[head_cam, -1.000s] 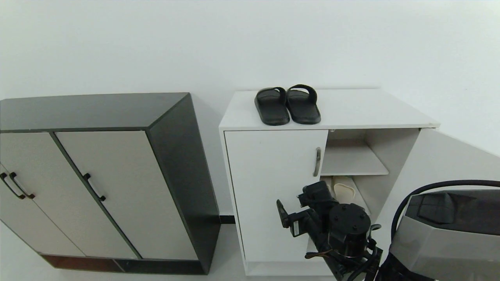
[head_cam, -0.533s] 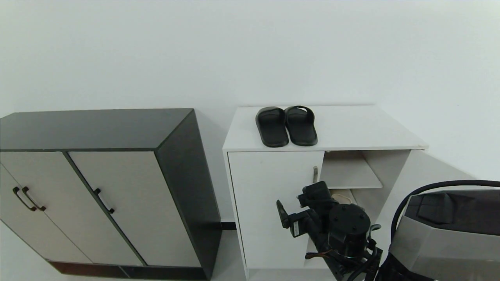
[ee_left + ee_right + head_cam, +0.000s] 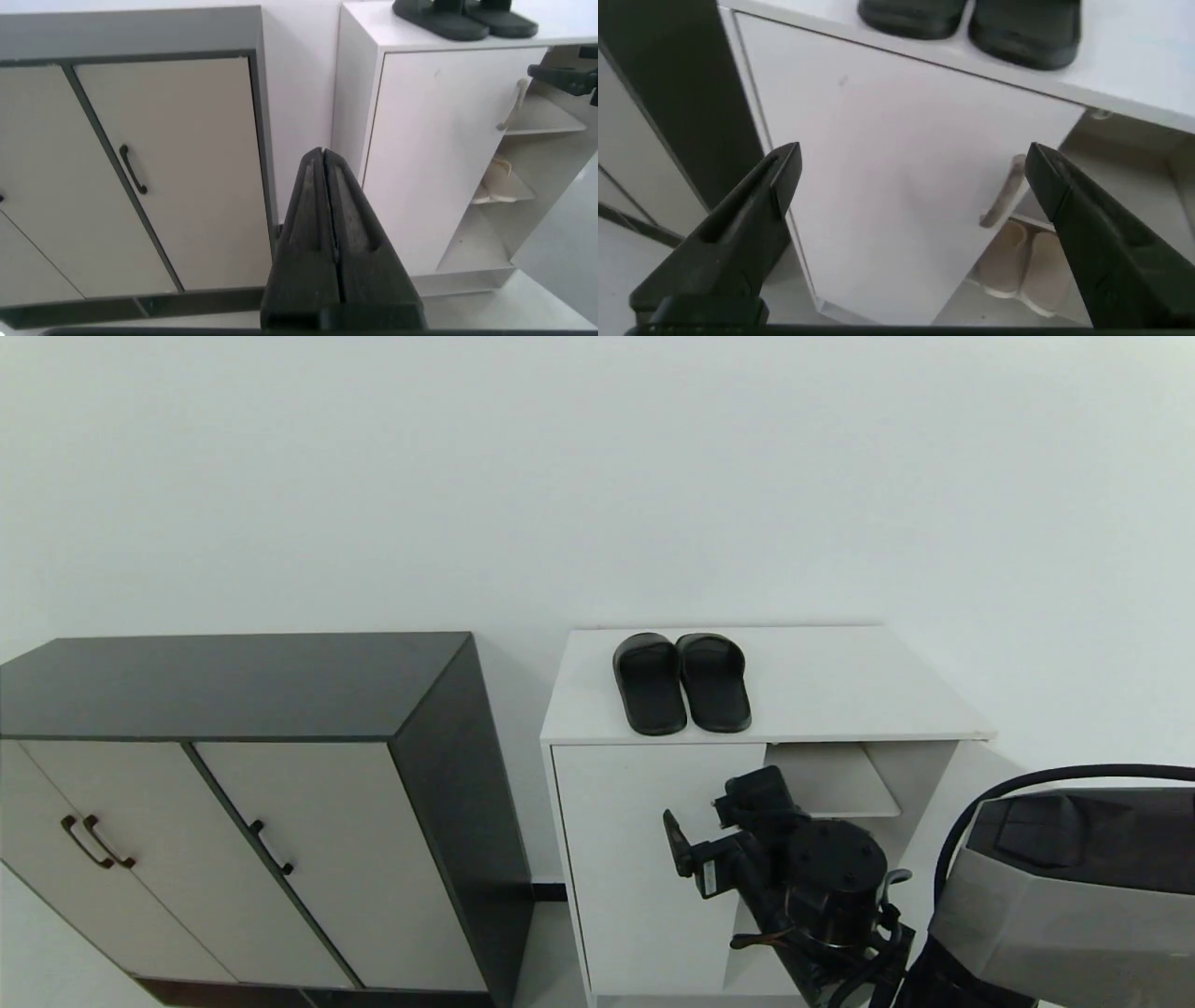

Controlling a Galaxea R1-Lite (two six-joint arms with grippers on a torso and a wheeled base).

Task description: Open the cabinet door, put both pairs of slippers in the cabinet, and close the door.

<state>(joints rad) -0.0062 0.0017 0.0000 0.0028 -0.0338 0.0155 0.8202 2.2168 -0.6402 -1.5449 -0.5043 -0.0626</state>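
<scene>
Head view: my right arm (image 3: 803, 873) covers the door handle (image 3: 1006, 191); right gripper (image 3: 913, 159) spread, left gripper (image 3: 323, 157) pressed together; beige slippers (image 3: 1022, 263) peek past door (image 3: 878, 224).

right arm (image 3: 831, 882): matte black, round joint cap with small screws on top, thin wires looped below it. Thick black cable (image 3: 1055, 775) arcs over a grey housing (image 3: 1046, 915) with a black top panel. right hand (image 3: 913, 159): two black wedge-shaped fingers. left hand (image 3: 323, 159): black tapered fingers, matte.
</scene>
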